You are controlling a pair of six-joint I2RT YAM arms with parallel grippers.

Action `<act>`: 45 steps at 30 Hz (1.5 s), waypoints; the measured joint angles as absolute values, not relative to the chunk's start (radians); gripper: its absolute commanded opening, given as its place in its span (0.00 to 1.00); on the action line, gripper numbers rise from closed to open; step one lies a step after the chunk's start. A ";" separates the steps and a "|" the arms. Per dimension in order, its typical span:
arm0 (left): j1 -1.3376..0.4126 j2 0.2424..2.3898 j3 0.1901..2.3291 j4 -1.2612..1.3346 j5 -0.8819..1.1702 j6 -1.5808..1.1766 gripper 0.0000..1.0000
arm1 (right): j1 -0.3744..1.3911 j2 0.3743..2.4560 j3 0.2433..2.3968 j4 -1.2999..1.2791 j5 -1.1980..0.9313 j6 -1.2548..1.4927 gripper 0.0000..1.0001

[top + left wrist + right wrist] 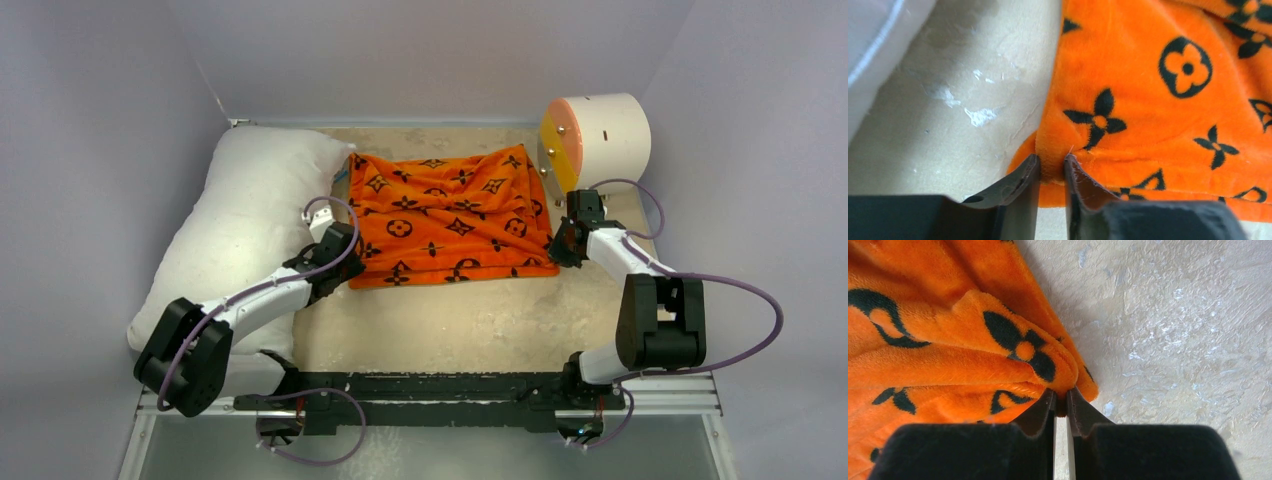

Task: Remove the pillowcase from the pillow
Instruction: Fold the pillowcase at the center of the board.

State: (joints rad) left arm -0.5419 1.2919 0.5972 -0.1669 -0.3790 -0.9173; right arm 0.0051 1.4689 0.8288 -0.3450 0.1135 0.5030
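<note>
The soft orange pillowcase with black flower prints (450,222) lies flat in the middle of the frame, just beside the big puffy white pillow (240,225) on the left. The left gripper (1052,161) pinches its left edge. The right gripper (1061,393) pinches its right corner.

No legible text; only black monogram motifs on the pillowcase (450,220)

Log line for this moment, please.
pillowcase: off pillow, flat on table | left gripper: pinching near-left corner | right gripper: shut on near-right corner
</note>
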 measured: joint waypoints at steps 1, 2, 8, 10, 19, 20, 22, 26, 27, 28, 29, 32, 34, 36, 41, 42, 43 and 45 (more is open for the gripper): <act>-0.533 1.284 0.603 -0.168 -0.378 -0.915 0.05 | 0.005 1.469 0.829 -0.345 0.113 0.503 0.08; -0.524 1.278 0.606 -0.169 -0.378 -0.912 0.00 | 0.005 1.469 0.829 -0.344 0.113 0.503 0.07; -0.496 1.267 0.614 -0.172 -0.349 -0.898 0.00 | 0.006 1.468 0.829 -0.343 0.112 0.501 0.00; -0.496 1.261 0.614 -0.177 -0.340 -0.898 0.00 | 0.005 1.462 0.829 -0.345 0.112 0.503 0.00; -0.491 1.146 0.662 -0.265 -0.320 -0.897 0.00 | 0.006 1.360 0.854 -0.396 0.112 0.504 0.00; -0.491 1.128 0.670 -0.280 -0.320 -0.897 0.00 | 0.006 1.349 0.861 -0.403 0.112 0.504 0.00; -0.491 1.102 0.681 -0.302 -0.321 -0.896 0.00 | 0.006 1.331 0.872 -0.415 0.113 0.504 0.01; -0.485 1.076 0.679 -0.334 -0.316 -0.894 0.00 | 0.006 1.294 0.881 -0.444 0.113 0.506 0.05; -0.484 1.076 0.673 -0.334 -0.313 -0.895 0.00 | 0.006 1.286 0.881 -0.455 0.112 0.508 0.07; -0.484 1.076 0.666 -0.333 -0.307 -0.895 0.00 | 0.006 1.278 0.881 -0.467 0.113 0.509 0.10; -0.484 1.076 0.654 -0.331 -0.298 -0.896 0.00 | 0.006 1.267 0.881 -0.480 0.113 0.513 0.13; -0.484 1.088 0.616 -0.326 -0.271 -0.898 0.00 | 0.006 1.238 0.881 -0.506 0.115 0.525 0.36; -0.484 1.104 0.591 -0.317 -0.259 -0.898 0.05 | 0.006 1.220 0.881 -0.523 0.122 0.539 0.64; -0.483 1.128 0.569 -0.308 -0.243 -0.898 0.25 | 0.006 1.210 0.881 -0.535 0.139 0.552 0.75; -0.482 1.156 0.559 -0.314 -0.229 -0.886 0.56 | 0.006 1.208 0.884 -0.551 0.192 0.567 0.78; -0.482 1.153 0.568 -0.327 -0.232 -0.872 0.58 | 0.006 1.208 0.889 -0.548 0.201 0.561 0.77; -0.482 1.151 0.587 -0.346 -0.233 -0.857 0.59 | 0.006 1.208 0.898 -0.543 0.208 0.550 0.75; -0.479 1.151 0.661 -0.392 -0.233 -0.817 0.59 | 0.006 1.219 0.923 -0.515 0.210 0.518 0.71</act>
